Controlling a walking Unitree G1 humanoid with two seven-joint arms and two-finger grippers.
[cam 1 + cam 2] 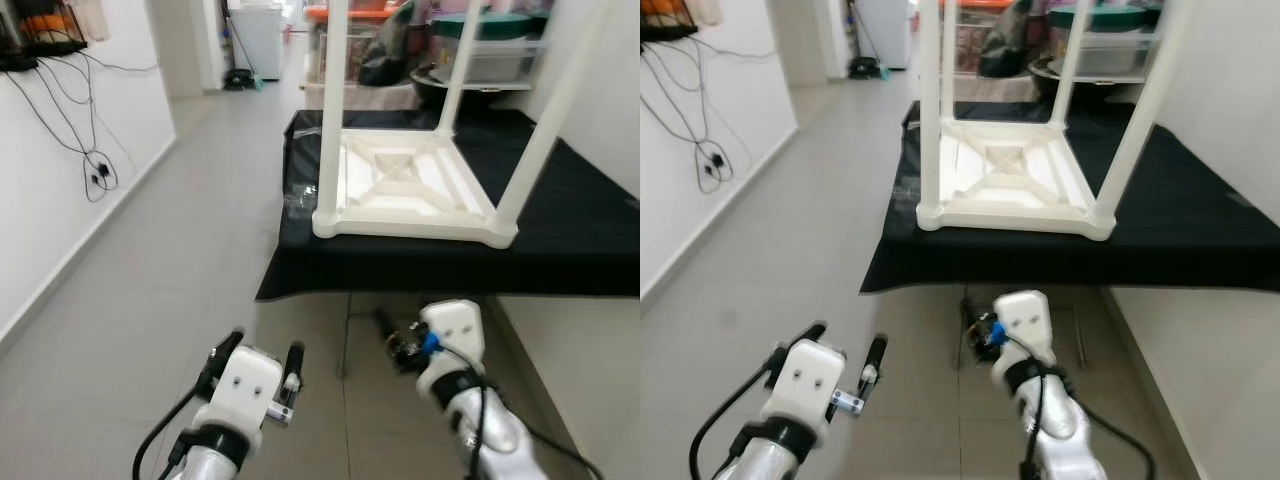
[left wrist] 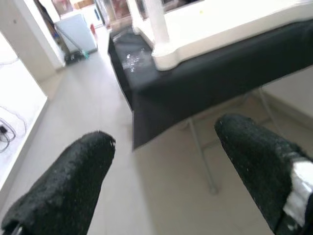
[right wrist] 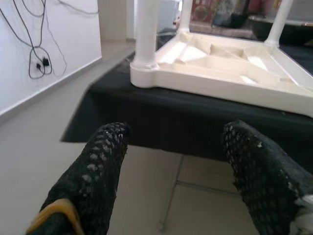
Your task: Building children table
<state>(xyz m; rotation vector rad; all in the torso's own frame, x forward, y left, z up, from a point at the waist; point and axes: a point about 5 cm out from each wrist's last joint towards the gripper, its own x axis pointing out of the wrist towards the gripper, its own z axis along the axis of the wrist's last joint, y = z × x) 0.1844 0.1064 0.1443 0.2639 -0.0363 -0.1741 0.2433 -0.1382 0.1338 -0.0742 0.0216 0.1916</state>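
Children's table (image 1: 405, 185), white plastic, upside down, legs up; left gripper (image 1: 262, 358) and right gripper (image 3: 171, 147) both spread, empty.

Bright, even indoor light; soft shadow under black cloth (image 1: 560, 250); wrist views slightly blurred, near fingers defocused.
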